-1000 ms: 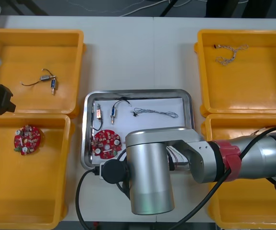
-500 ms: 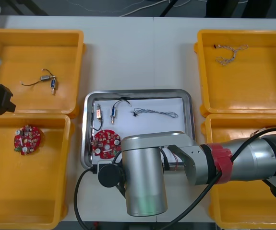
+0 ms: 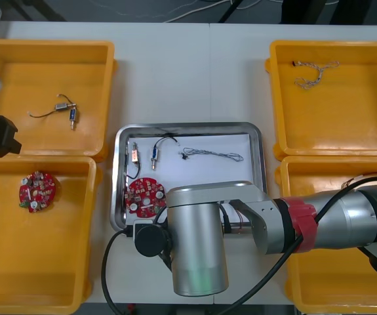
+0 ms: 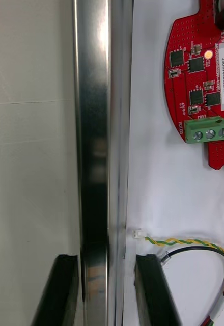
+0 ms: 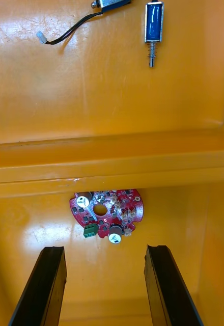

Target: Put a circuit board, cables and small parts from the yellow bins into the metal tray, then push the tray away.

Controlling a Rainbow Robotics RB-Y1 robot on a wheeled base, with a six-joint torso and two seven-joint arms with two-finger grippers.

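At far left, the left gripper (image 5: 103,249) hovers over a yellow plastic bin (image 5: 40,219), fingers spread. On the counter (image 3: 188,65) at centre sits the shiny rectangular metal tray (image 3: 188,126), holding a round red circuit board (image 3: 144,195). The right gripper (image 4: 106,257) pinches the tray's near rim. It is probably best pushed straight away and level, clear of the bins.

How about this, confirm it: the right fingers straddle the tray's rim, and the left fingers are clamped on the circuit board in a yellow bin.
Wrong on the left. The left fingers are open, and the circuit board lies untouched in the bin beyond their tips, as the left wrist view shows. The right fingers do straddle the tray's rim.
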